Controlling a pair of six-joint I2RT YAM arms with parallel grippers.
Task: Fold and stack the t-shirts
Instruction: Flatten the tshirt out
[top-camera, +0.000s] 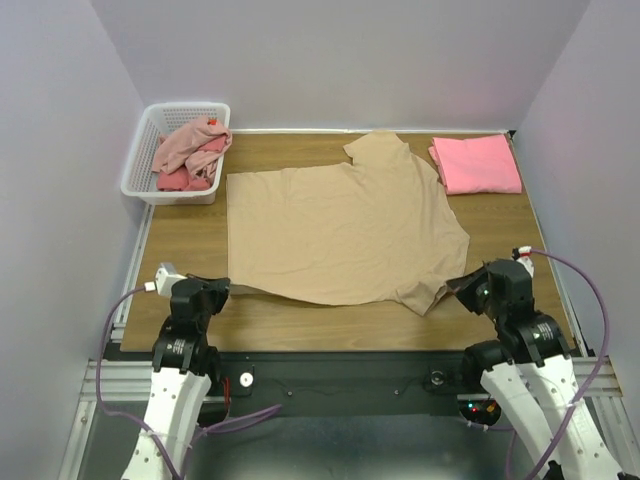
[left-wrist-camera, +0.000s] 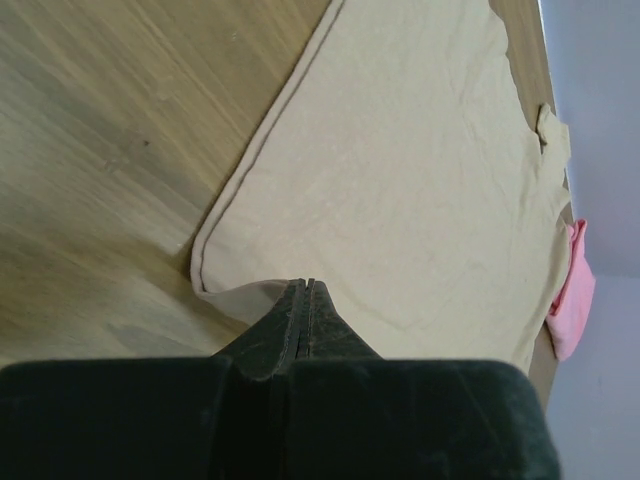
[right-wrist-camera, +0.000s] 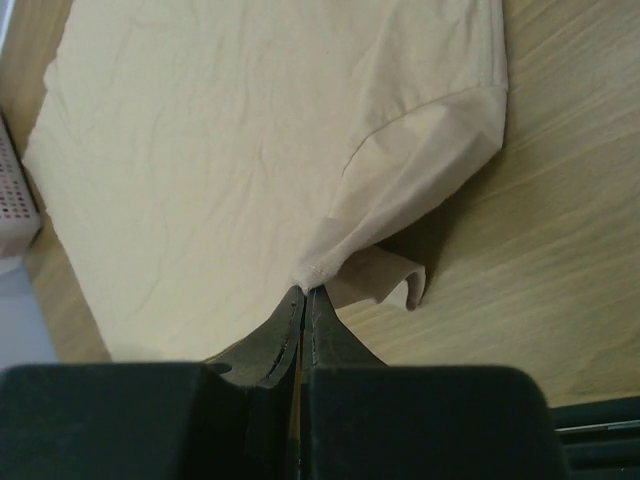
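A large beige t-shirt (top-camera: 340, 225) lies spread flat across the middle of the table, neck toward the right side. My left gripper (top-camera: 224, 290) is shut on its near left hem corner, which lifts off the wood at the tips (left-wrist-camera: 303, 283). My right gripper (top-camera: 462, 286) is shut on bunched cloth at the near right sleeve (right-wrist-camera: 305, 290). The beige t-shirt (left-wrist-camera: 400, 180) (right-wrist-camera: 200, 150) fills both wrist views. A folded salmon-pink t-shirt (top-camera: 477, 163) (left-wrist-camera: 572, 295) lies at the far right. Dusty-pink (top-camera: 190, 140) and red (top-camera: 185, 180) shirts lie crumpled in the basket.
A white lattice basket (top-camera: 140, 150) (right-wrist-camera: 15, 215) stands at the far left corner, partly off the table's edge. Walls close in the table on the left, back and right. Bare wood shows along the near edge between the two arms.
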